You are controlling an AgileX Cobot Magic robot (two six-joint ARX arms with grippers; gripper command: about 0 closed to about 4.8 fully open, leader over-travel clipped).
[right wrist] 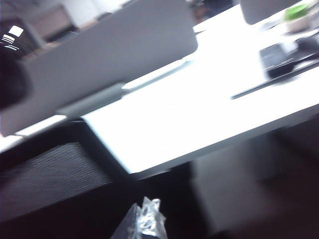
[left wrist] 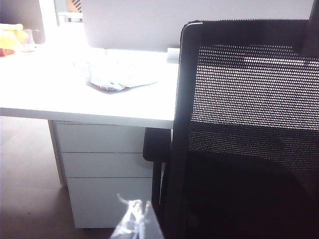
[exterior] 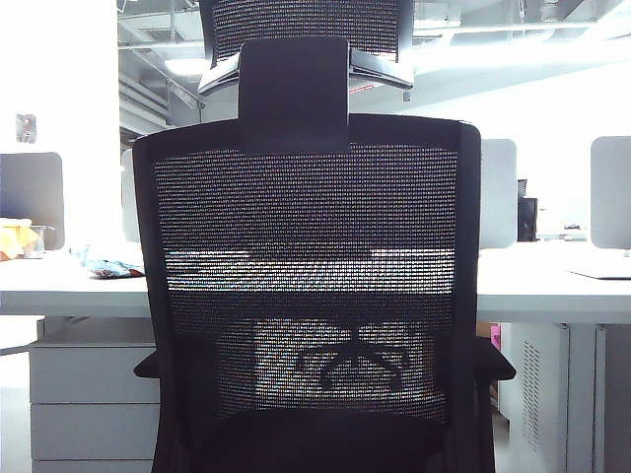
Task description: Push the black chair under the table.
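Black chair [exterior: 308,286]: office type, mesh back in a solid black frame, rectangular headrest mount and mesh headrest above, black armrests on both sides; stands upright with its back to the exterior camera, filling the middle of that view, directly in front of the table [exterior: 552,286]. Table: long, white, thin flat top, extending past the chair on both sides; its top shows through the mesh. Through the mesh, beneath the table, the star base of a second chair [exterior: 347,363]. Drawer cabinet [exterior: 89,404]: pale grey, three drawer fronts, under the table beside the chair's left armrest. Crumpled bluish wrapper [exterior: 106,262]: on the table, left of the chair; no print readable. Grey partition panels [exterior: 498,192]: upright along the table's far edge. Left gripper [left wrist: 137,221]: only a translucent tip visible, low beside the chair's frame edge, contact not discernible; jaws closed, holding nothing. Right gripper [right wrist: 144,219]: blurred translucent tip near the chair and the table edge; jaws closed, holding nothing. No brand, label or writing legible anywhere.
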